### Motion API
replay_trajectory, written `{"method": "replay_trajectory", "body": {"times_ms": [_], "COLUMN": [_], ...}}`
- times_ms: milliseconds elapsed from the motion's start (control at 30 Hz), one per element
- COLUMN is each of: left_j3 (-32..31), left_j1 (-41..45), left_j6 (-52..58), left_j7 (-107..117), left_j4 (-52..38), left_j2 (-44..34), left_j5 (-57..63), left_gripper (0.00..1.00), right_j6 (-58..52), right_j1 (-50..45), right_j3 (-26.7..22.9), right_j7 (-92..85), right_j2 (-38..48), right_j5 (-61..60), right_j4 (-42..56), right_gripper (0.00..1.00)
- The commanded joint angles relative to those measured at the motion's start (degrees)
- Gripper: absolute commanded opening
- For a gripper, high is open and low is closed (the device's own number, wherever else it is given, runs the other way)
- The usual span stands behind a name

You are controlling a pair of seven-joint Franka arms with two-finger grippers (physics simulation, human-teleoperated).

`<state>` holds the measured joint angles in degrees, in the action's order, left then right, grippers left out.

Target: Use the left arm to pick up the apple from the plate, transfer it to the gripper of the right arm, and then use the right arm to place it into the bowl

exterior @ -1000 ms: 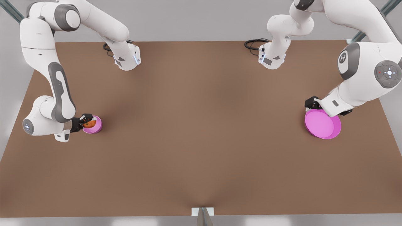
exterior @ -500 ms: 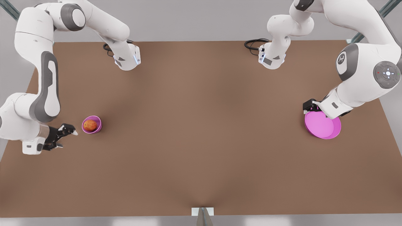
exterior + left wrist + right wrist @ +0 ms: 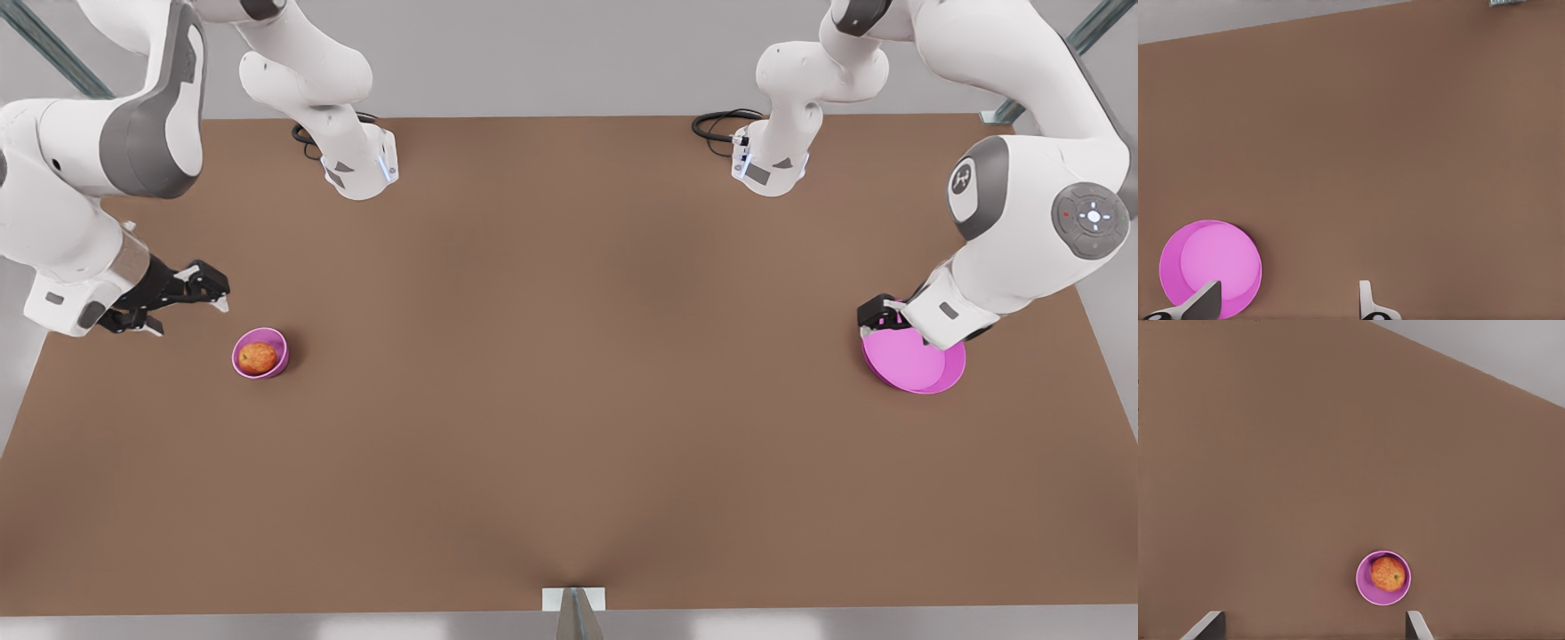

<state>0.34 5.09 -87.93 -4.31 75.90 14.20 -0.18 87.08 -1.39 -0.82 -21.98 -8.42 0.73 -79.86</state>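
Since a second ago the right gripper [image 3: 200,289] has let go of the small mottled red-orange apple [image 3: 258,357], backed off and lifted; it now hangs near the brown tabletop's [image 3: 569,400] left edge, fingers [image 3: 1417,625] spread, nothing held. Apple sits in the small deep pink-lilac bowl [image 3: 272,341] beside it. Left gripper [image 3: 876,313] is over the far rim of the wide shallow magenta plate [image 3: 916,369] near the right edge, fingers [image 3: 1365,297] apart, nothing held.

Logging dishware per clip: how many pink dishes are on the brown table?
2. A small deep pink bowl holding the mottled red-orange apple at the front view's left, and a wide shallow magenta plate at its right, partly under an arm.
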Motion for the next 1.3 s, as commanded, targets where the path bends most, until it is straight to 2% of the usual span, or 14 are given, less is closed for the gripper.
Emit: {"method": "replay_trajectory", "body": {"times_ms": [0, 1267], "left_j3": [-0.08, -0.34], "left_j1": [0.18, 0.01], "left_j6": [-0.31, -1.45], "left_j7": [1.15, 1.41], "left_j4": [-0.05, 0.04], "left_j2": [-0.05, 1.18], "left_j5": [0.00, -1.49], "left_gripper": [1.00, 1.00], "right_j6": [-1.47, -1.29], "right_j1": [2.79, 3.41], "right_j3": [-0.23, 0.65], "right_j7": [20.85, 17.94], "right_j2": [-0.45, -1.77], "right_j5": [-0.46, -0.82], "right_j4": [-0.12, 0.67], "right_gripper": [1.00, 1.00]}}
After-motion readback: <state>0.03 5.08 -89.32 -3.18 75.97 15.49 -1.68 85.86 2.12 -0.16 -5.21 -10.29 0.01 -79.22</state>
